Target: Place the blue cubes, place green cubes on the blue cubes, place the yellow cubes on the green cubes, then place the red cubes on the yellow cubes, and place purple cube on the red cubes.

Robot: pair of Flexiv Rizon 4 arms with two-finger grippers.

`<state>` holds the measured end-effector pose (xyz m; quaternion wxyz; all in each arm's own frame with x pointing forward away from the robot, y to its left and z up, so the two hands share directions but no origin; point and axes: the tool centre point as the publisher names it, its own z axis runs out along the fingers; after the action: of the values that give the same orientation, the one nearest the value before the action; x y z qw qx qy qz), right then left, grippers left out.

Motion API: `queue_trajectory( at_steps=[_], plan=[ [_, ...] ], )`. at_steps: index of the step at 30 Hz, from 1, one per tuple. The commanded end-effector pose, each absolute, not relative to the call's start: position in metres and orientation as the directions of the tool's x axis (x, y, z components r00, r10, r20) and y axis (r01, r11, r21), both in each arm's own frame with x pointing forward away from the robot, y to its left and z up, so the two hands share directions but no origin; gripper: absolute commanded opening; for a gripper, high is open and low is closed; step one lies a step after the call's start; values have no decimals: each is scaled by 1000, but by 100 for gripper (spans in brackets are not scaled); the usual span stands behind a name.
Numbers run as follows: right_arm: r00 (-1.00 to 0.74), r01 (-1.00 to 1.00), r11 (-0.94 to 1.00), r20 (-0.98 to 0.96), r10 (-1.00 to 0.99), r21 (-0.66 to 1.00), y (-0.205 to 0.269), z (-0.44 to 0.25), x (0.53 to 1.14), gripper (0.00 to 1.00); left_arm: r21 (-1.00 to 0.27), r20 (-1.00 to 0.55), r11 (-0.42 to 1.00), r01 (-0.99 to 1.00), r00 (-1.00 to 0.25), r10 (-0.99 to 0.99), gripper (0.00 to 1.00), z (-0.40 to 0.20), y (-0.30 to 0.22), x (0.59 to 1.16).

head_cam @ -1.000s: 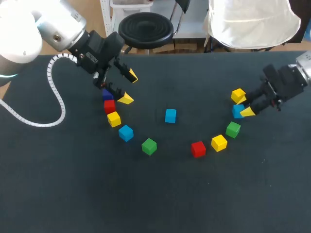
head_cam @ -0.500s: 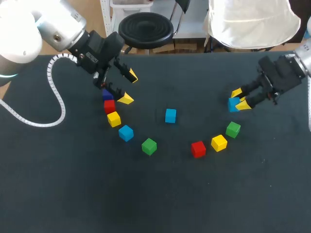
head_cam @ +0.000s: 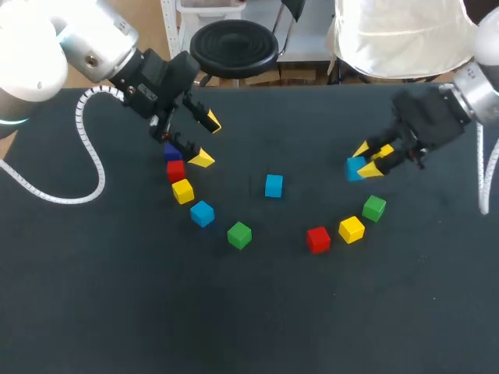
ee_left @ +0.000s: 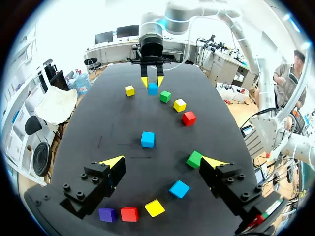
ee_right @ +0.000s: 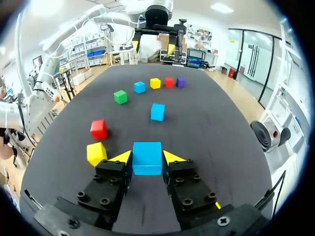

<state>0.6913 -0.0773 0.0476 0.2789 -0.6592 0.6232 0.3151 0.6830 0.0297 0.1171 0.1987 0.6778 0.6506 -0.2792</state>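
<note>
Blue cube [ee_right: 146,158] gripped in right hand [ee_right: 147,156]; left hand [ee_left: 165,161] open.

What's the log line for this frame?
right gripper: shut on blue cube | left gripper: open, holding nothing, beside purple cube | stacking: none done yet

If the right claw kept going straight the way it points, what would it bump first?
Probably the table, down ahead of the right claw; the held blue cube would touch it. Depth is unclear, so the lone blue cube might come first.
</note>
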Motion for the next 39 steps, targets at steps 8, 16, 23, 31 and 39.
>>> queue_trajectory(
  at_steps=[8, 16, 23, 31, 39],
  plan=[
    [-33, -996, -42, -747, -664, 82, -52, 45, 697, 0, -96, -635, -76, 992, -2, 773, 100, 117, 29, 684],
    [-44, -996, -29, -745, -666, 85, -52, 45, 696, 0, -96, -635, -76, 992, -2, 773, 100, 117, 29, 684],
    [-44, -996, -29, -745, -666, 85, -52, 45, 696, 0, -96, -635, -76, 992, -2, 773, 100, 117, 29, 684],
    [-44, -996, -29, -745, -666, 85, -52, 45, 696, 0, -96, -635, -76, 992, -2, 773, 100, 117, 29, 684],
    [-44, -996, -29, -745, -666, 85, -52, 45, 696, 0, -96, -635, -76, 992, -2, 773, 100, 117, 29, 684]
  ],
)
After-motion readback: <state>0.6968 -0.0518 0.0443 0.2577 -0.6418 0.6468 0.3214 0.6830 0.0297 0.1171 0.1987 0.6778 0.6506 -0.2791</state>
